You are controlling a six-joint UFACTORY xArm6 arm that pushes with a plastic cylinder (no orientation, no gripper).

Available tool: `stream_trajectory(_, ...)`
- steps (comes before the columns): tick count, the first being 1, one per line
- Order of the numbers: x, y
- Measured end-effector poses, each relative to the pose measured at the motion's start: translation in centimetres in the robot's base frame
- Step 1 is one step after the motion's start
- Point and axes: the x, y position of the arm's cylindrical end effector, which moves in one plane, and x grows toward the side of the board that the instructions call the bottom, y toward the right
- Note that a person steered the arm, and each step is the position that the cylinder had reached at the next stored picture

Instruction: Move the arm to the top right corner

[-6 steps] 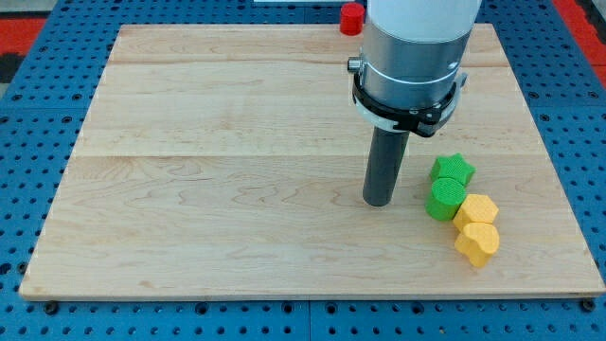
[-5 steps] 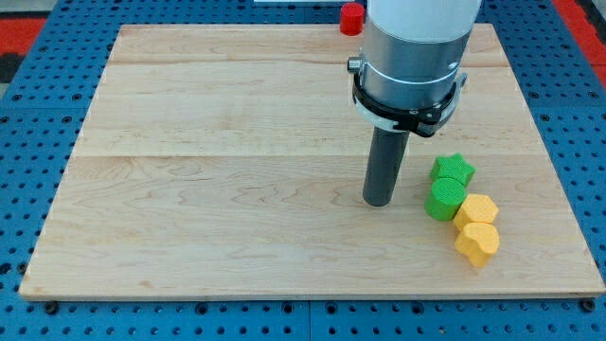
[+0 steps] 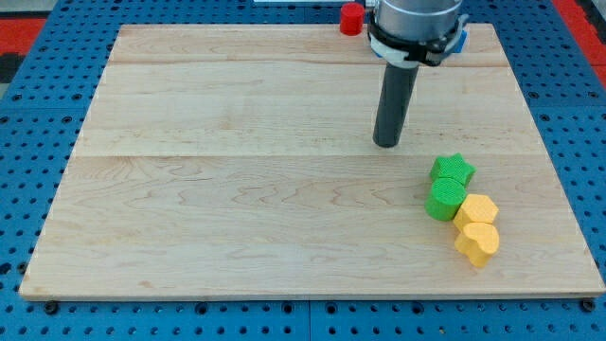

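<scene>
- two yellow blocks (image 3: pixel 476 232) touch, nearest the board's (image 3: pixel 218 189) bottom right.
- green cylinder (image 3: pixel 445 200) and green star (image 3: pixel 453 170) touch just above them.
- my tip (image 3: pixel 386 144) stands up-left of the star, apart, touching nothing, short of the top right corner.
- red block (image 3: pixel 352 17) at the top edge.

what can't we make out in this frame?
- Red block at the view's top: just left of the arm, shape unclear.
- Something blue beside the arm: mostly hidden by it, unidentifiable.
- Arm above the rod: cut off by the top edge.
- My tip shows, up-left of the green star, apart.
</scene>
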Motion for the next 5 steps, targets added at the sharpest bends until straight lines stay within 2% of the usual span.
stream_trajectory(2,-0.6,0.0)
stream_trajectory(3,-1.3,2.8)
stream_trajectory(4,-3.9,10.3)
stream_trajectory(5,-11.1,16.6)
